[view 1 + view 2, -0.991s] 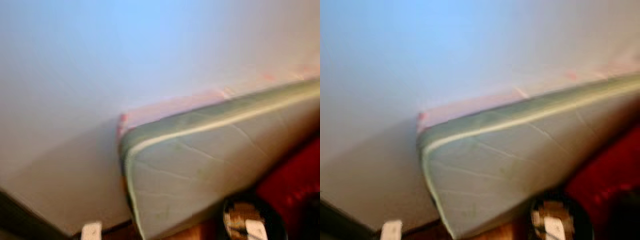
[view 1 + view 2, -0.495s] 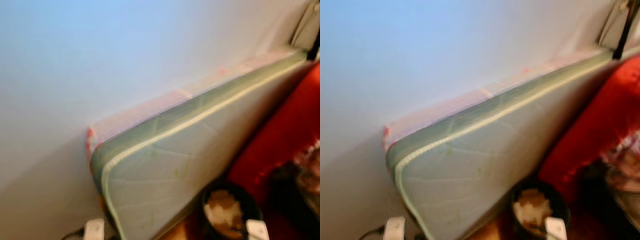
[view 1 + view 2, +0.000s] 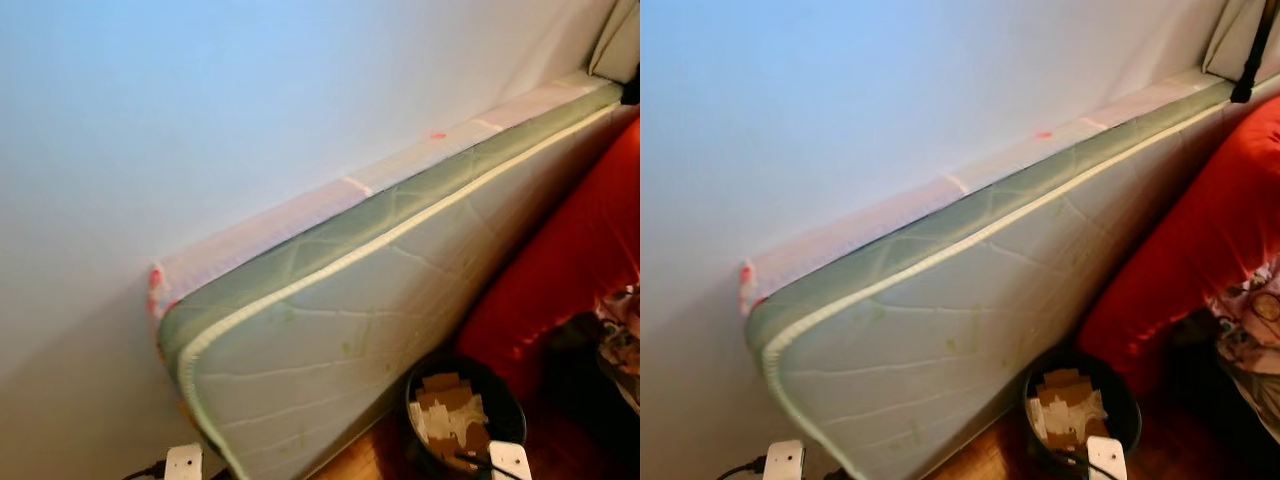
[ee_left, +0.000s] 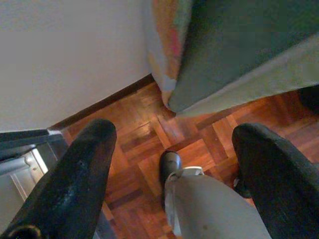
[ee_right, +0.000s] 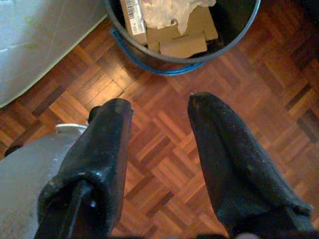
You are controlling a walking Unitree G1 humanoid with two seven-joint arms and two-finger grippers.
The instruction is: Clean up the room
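1 dark bin (image 3: pixel 1080 412) holds torn cardboard pieces (image 3: pixel 1065 405) beside mattress (image 3: pixel 940 340).

I can read no words or numbers anywhere. The nearest thing to a label is a white sticker with a barcode (image 5: pixel 130 11) on a piece of cardboard (image 5: pixel 179 37) in the dark bin (image 5: pixel 149 59), at the top of my right wrist view; its bars show, but the small print beside them is too fine to make out. The mattress (image 3: pixel 380 300) carries no legible tag.
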